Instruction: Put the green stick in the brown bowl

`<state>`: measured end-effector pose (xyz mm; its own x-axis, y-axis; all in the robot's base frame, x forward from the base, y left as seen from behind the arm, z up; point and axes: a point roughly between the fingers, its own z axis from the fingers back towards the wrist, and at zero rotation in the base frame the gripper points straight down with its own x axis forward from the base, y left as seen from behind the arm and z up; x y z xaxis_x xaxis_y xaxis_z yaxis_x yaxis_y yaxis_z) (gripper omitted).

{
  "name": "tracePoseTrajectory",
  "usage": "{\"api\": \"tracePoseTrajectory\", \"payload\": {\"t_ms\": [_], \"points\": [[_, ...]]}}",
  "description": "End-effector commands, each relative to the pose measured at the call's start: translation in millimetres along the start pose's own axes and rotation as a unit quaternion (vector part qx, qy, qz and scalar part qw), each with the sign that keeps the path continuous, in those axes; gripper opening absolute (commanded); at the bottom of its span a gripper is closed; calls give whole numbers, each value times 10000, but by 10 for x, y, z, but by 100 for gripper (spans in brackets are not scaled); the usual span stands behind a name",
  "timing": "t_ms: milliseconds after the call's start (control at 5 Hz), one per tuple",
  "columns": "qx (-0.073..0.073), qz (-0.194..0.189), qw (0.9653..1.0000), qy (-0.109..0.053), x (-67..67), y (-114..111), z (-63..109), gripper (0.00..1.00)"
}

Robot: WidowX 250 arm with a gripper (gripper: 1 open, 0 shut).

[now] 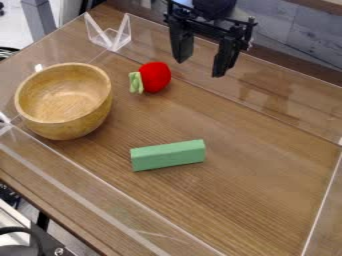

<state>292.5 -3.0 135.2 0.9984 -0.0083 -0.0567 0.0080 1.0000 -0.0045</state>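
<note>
The green stick (168, 154), a flat matte green bar, lies on the wooden table near the middle, slightly tilted. The brown bowl (63, 99) of light wood stands upright at the left with nothing inside. My gripper (202, 58) hangs above the back of the table, well behind the stick and to the right of the bowl. Its two black fingers (225, 58) point down and stand wide apart, open, with nothing between them.
A round red toy fruit (154, 77) with a green leaf sits between the bowl and the gripper. A clear plastic piece (110, 35) stands at the back left. Clear low walls (80, 195) edge the table.
</note>
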Motion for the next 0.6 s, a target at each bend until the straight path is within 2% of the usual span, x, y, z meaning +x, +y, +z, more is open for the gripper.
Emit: {"api": "tracePoseTrajectory", "payload": {"t_ms": [0,200,400], "points": [[6,-444,9989,130,-85,-72,-130,100],[64,-1504,9884,196,-222,-2,-214,100],[94,-2324,9725,118,-291,80,-220,100]]}}
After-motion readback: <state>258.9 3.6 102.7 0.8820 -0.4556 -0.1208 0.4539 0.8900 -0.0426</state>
